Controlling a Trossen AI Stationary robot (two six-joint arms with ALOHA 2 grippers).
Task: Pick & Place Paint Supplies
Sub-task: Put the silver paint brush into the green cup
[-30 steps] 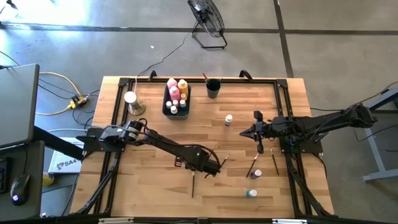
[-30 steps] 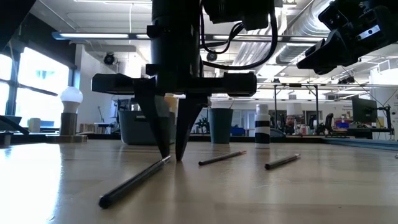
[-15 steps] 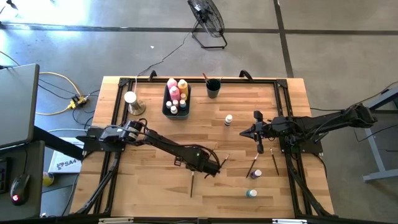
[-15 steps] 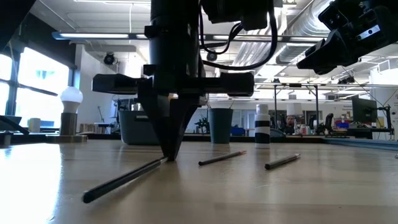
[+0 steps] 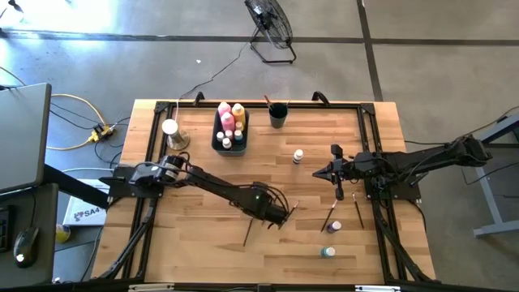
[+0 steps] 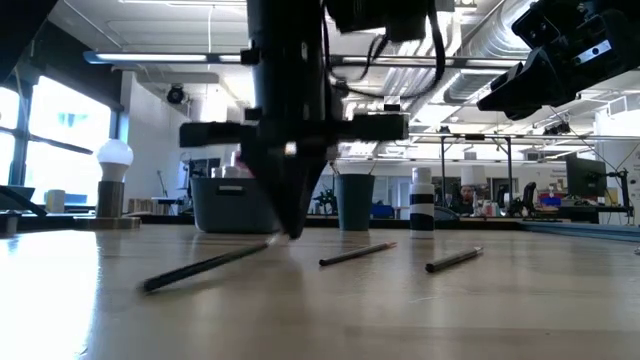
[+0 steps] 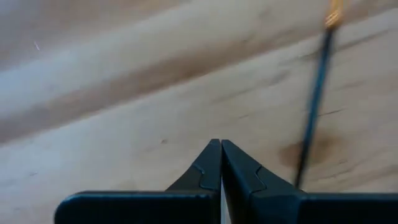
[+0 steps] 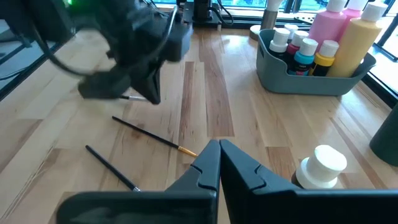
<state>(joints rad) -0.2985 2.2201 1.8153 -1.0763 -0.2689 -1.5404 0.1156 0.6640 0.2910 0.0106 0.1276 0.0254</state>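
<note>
- The left hand (image 5: 278, 217) stands low over the middle of the counter (image 5: 203, 259), its fingers pressed together at the tips.
- Change: a second ago those fingers stood slightly apart astride the upper end of a paintbrush (image 5: 250, 231); they have since closed.
- In the low view the brush (image 6: 205, 269) has swung: its near end, formerly low in the picture, now sits higher and its line runs flatter. In the high view it has turned from nearly straight to slanted.
- Whether the brush tip is actually pinched cannot be told. The left wrist view shows shut fingertips (image 7: 214, 163) with nothing visible between them, and a brush (image 7: 314, 102) lying apart from them on the wood.
- Judgement: either a grip at the very end, or a miss that merely nudged the brush. A lift would settle it.
- The right hand (image 5: 340, 193) waits above the counter's right side, fingers pressed together, holding nothing; unchanged.
- The grey bin (image 5: 217, 139) at the back holds the pink bottle (image 5: 225, 110), the yellow bottle (image 5: 238, 111) and small paint bottles.
- Loose on the counter: small bottles (image 5: 298, 155), (image 5: 334, 226), (image 5: 327, 252) and three further brushes (image 5: 330, 216), (image 5: 358, 211).
- Judgement: most of the sorting remains.
</note>
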